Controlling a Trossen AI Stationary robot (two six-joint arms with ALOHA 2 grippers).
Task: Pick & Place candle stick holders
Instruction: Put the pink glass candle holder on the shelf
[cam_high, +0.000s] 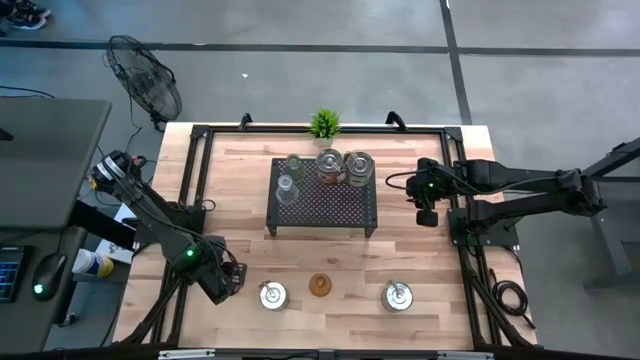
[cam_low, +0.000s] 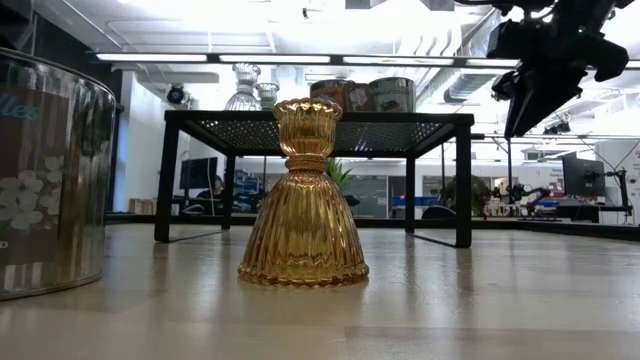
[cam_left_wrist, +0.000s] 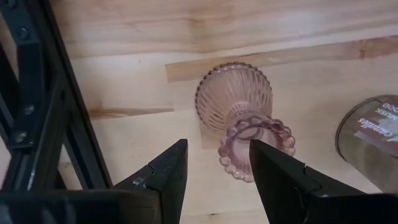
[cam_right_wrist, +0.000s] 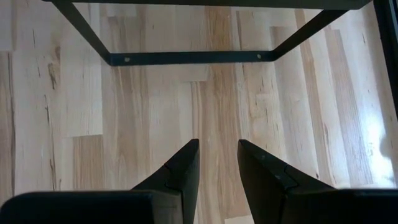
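Observation:
A pink ribbed glass candle stick holder (cam_left_wrist: 233, 99) stands upright on its wide base near the table's front left. My left gripper (cam_left_wrist: 217, 165) points down over it, open; in the high view the gripper (cam_high: 228, 283) hides it. An amber holder (cam_high: 319, 286) and two silver tins (cam_high: 272, 295) (cam_high: 397, 296) stand along the front. Two more holders (cam_high: 329, 165) stand on the black rack (cam_high: 322, 205). My right gripper (cam_right_wrist: 217, 149) hangs open over bare wood to the right of the rack. My left gripper comes at the pink holder from above. One finger (cam_left_wrist: 273, 171) stands right at the beaded top rim (cam_left_wrist: 239, 127), and the other is well clear of it. Whether that finger touches the rim, I cannot tell.
A silver tin (cam_left_wrist: 373, 137) stands close beside the pink holder. The table's black frame bar (cam_left_wrist: 50, 124) runs along the left gripper's other side. A small green plant (cam_high: 323, 123) sits at the far edge behind the rack.

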